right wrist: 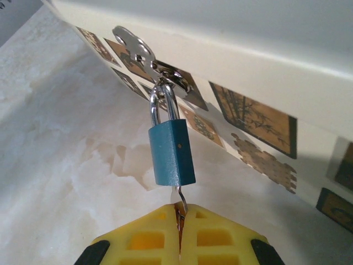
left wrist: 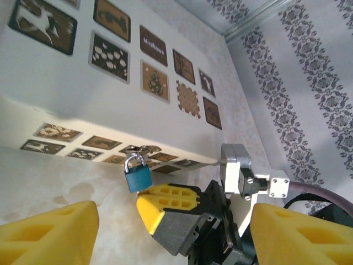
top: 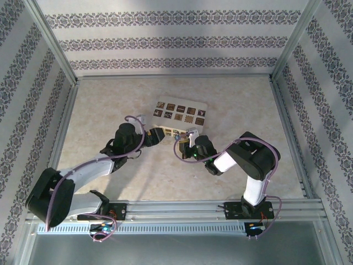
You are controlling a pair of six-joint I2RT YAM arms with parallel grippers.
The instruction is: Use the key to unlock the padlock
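A small blue padlock hangs by its silver shackle from a metal hasp on the side of a cream box decorated with dark brown squares. A thin silver key sticks out of the padlock's underside. My right gripper is shut on that key just below the lock. In the left wrist view the padlock hangs above the right gripper's yellow fingers. My left gripper stands open, nothing between its foam pads, a little short of the lock. From above, both grippers meet at the box's near edge.
The cream box lies mid-table on a pale marbled surface. Patterned walls with metal frame posts close in the left, back and right. A rail carrying the arm bases runs along the near edge.
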